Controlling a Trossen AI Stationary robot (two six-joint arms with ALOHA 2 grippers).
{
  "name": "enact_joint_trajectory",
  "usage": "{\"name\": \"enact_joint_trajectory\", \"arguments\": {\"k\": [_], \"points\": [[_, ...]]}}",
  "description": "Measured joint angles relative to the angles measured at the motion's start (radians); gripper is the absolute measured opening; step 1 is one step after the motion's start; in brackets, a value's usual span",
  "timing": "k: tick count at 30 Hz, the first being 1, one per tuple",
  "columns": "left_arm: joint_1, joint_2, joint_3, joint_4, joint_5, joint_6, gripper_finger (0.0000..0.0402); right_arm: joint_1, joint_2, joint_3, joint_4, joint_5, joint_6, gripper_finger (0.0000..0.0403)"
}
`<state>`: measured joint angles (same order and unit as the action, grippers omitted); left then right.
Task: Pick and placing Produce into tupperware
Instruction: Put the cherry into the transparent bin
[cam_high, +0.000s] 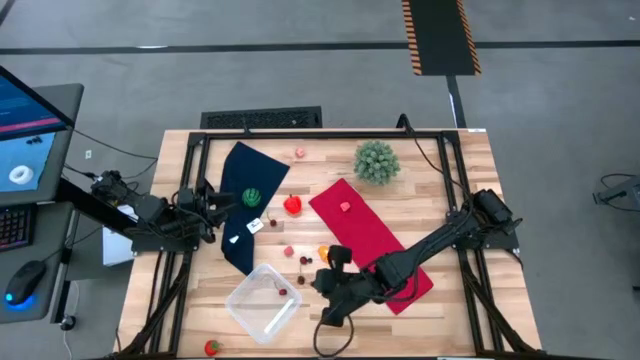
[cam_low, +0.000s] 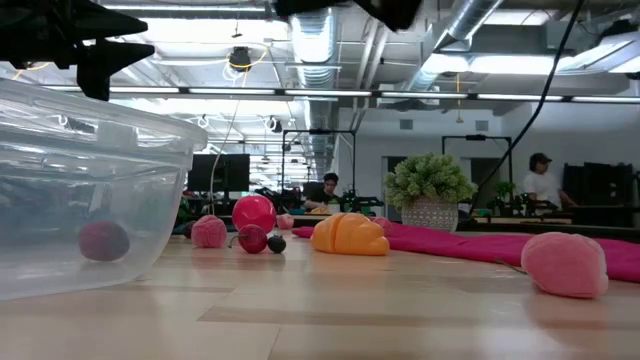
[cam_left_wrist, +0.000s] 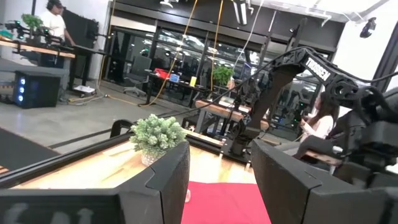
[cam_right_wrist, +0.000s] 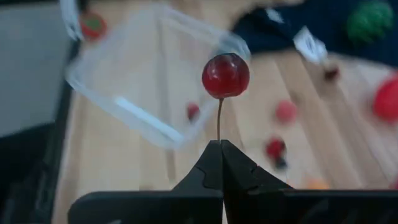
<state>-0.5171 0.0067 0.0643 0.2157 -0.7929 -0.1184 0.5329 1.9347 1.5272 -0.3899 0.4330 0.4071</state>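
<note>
Right claw (cam_right_wrist: 219, 149) pinches a red cherry (cam_right_wrist: 226, 75) by its stem, just beside the clear tupperware (cam_right_wrist: 118, 106), nearer than the left arm.

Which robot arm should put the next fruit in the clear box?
The right one, probably. Its gripper already pinches a red cherry by the stem, fingers shut, close beside the tupperware. The left gripper is empty, fingers apart, waiting farther off by the dark blue cloth.
</note>
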Motion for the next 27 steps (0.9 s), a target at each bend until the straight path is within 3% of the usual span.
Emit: {"name": "enact_joint_trajectory", "arguments": {"k": [7, 12, 27], "points": [[0.0, 0.0, 0.0, 0.0, 0.0, 0.0, 0.0162, -0.038, 0.002, -0.027, 0.235, -0.157, -0.094, 0.0017], [0.0, 0.0, 0.0, 0.0, 0.0, 0.0, 0.0162, -0.076, 0.083, -0.014, 0.344, -0.254, -0.113, 0.001], [0.0, 0.0, 0.0, -0.015, 0.001, -0.001, 0.0162, -0.156, 0.261, 0.12, 0.331, -0.382, -0.119, 0.0011]]}}
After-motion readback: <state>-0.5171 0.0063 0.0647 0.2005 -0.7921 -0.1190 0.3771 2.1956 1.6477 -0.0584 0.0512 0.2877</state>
